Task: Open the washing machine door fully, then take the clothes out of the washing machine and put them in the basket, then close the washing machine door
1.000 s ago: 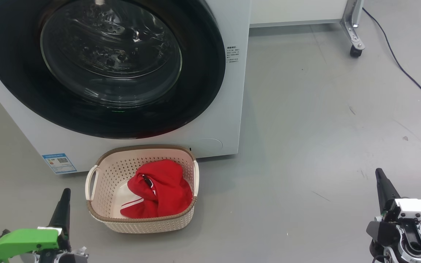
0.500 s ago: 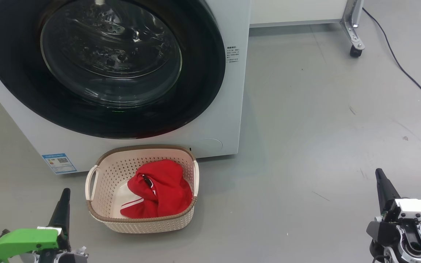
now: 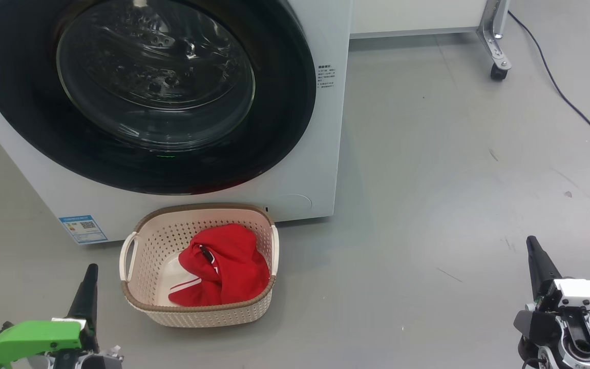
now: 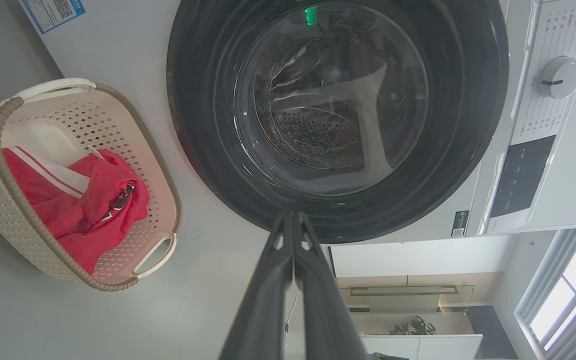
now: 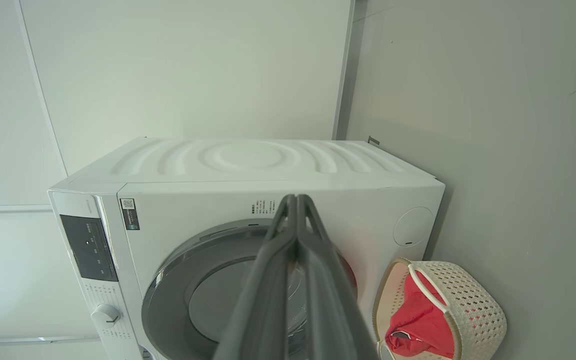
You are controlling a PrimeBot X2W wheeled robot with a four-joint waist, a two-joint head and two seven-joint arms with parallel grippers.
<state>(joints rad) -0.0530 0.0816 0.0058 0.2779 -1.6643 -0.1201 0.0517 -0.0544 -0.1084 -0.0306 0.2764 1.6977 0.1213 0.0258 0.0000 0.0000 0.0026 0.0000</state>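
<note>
Now L fingers (image 4: 268, 300) & R fingers (image 5: 268, 300) pressed together, clothes (image 3: 233, 266) in basket (image 3: 197, 313), door (image 3: 285, 102) closed.

door (image 3: 28, 123): closed on white washing machine (image 3: 320, 154) | red clothes (image 3: 228, 271): inside cream basket (image 3: 141, 302), on floor before it

On the floor (image 3: 428, 205), just before the washing machine (image 3: 325, 154) and below its door (image 3: 285, 118): a basket (image 3: 208, 315). In the basket, toward its right side: clothes (image 3: 233, 266). Behind, at the far right: a wheel (image 3: 499, 73).

Left pincer (image 3: 92, 268) closed, empty; right pincer (image 3: 531, 241) closed, empty
</note>
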